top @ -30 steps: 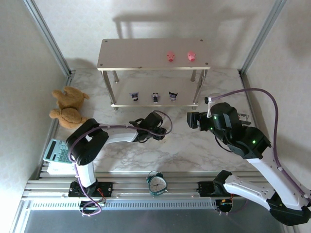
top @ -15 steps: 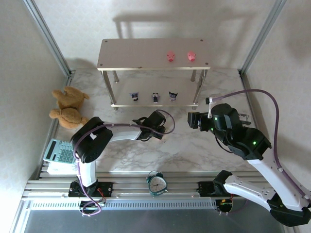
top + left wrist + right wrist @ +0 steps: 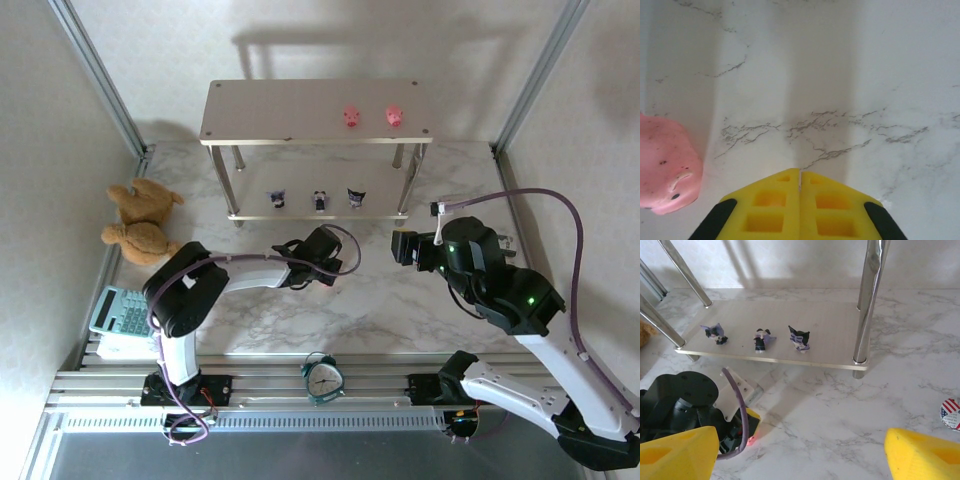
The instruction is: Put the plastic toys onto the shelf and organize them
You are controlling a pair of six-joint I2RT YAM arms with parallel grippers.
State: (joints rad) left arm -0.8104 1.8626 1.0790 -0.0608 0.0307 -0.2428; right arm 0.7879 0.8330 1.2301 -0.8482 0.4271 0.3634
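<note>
Left tool point(image 3: 800, 175) low over the marble table point(image 3: 865, 75), yellow fingers pressed together on nothing, pink pig toy point(image 3: 665, 167) just beside it. Right tool point(image 3: 402, 246) spread wide, empty, facing the shelf point(image 3: 300, 110). Three purple-and-white figurines point(image 3: 760, 339) lined up on the lower board, two pink pigs point(image 3: 351, 116) up top.

Bright, even light (soft shadows)

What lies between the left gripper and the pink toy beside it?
Nothing. In the left wrist view, only bare marble tabletop separates the left gripper, its fingers closed together, from the pink toy on its left.
</note>
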